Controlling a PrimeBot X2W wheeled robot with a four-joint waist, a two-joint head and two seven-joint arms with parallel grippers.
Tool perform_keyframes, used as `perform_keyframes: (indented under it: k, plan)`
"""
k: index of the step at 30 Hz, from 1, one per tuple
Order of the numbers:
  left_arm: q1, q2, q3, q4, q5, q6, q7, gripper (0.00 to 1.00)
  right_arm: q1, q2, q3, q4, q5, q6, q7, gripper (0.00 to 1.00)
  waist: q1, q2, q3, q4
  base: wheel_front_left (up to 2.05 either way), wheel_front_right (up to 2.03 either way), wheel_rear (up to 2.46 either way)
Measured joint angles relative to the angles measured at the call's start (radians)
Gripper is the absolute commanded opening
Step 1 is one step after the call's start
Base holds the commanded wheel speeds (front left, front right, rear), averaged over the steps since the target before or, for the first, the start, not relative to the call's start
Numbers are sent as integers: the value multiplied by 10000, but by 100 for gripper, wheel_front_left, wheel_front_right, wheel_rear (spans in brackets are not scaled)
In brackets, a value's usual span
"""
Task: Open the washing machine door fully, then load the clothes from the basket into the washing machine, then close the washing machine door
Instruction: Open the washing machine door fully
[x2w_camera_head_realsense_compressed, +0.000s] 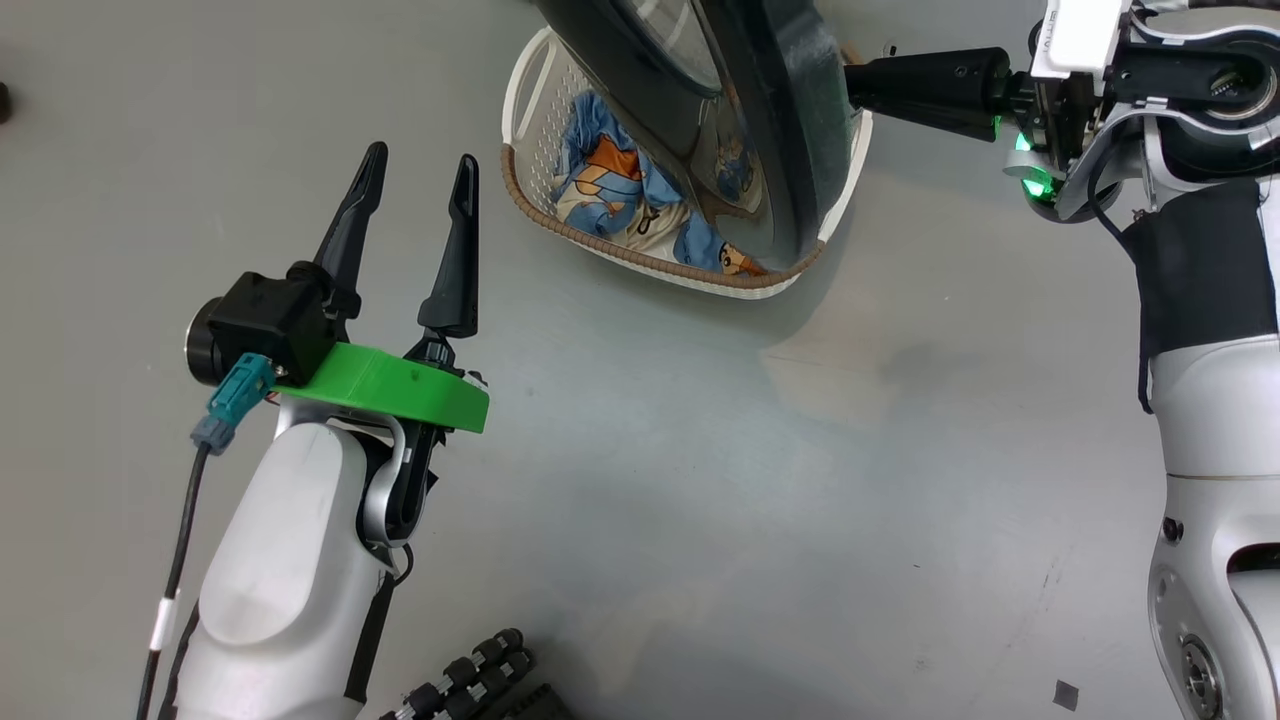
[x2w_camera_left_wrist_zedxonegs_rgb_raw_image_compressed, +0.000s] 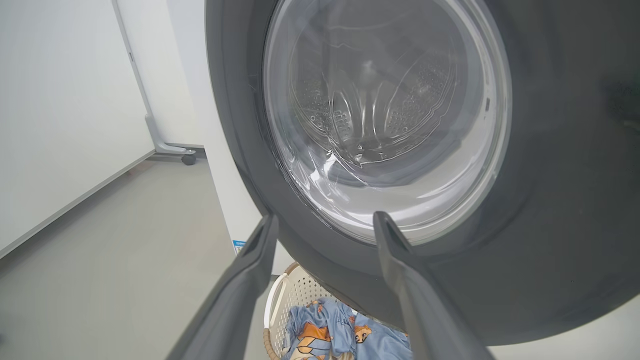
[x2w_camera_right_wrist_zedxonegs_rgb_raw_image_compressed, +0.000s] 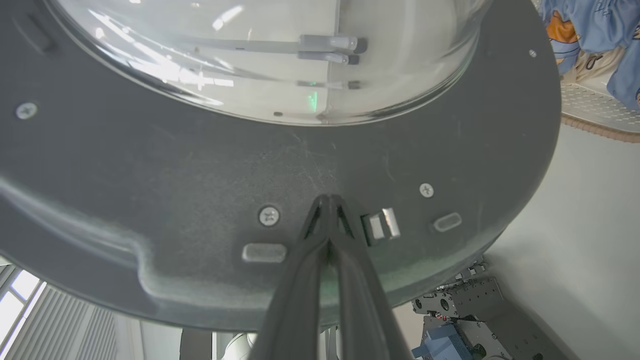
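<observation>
Grey floor (x2w_camera_head_realsense_compressed: 640, 450) lies under the washing machine door (x2w_camera_head_realsense_compressed: 790, 130), black-rimmed, clear-glassed.

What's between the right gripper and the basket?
In the head view, the round black-rimmed glass washing machine door stands between the right gripper and the cream perforated basket.

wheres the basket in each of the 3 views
Head view: basket at top centre, partly behind the door.
Left wrist view: basket at bottom centre, below the door.
Right wrist view: basket in the top right corner, past the door edge.
Shared landmark: the blue clothes lying in it.
</observation>
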Motion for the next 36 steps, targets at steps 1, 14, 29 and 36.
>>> perform_keyframes:
  k: [1, 14, 29, 36]
  plan:
    - [1, 0, -2, -2, 0, 0, 0, 100, 76, 13, 29, -94, 15, 0, -19, 0, 0, 0, -7, 9, 0, 0, 0]
    - [5, 0, -127, -54, -10, 0, 0, 100, 955, -46, 1248, -765, 1565, -90, -955, 0, 0, 0, 20, 146, 0, 0, 0]
    - [4, 0, -186, -73, -65, 0, 0, 100, 1359, -40, 3196, -1216, 2834, -96, -2961, 0, 0, 0, 182, 338, 0, 0, 0]
    - [1, 0, -167, -73, -140, 0, 0, 100, 1378, -52, 3776, -1267, 3262, -105, -3607, 0, 0, 0, 217, 351, 0, 0, 0]
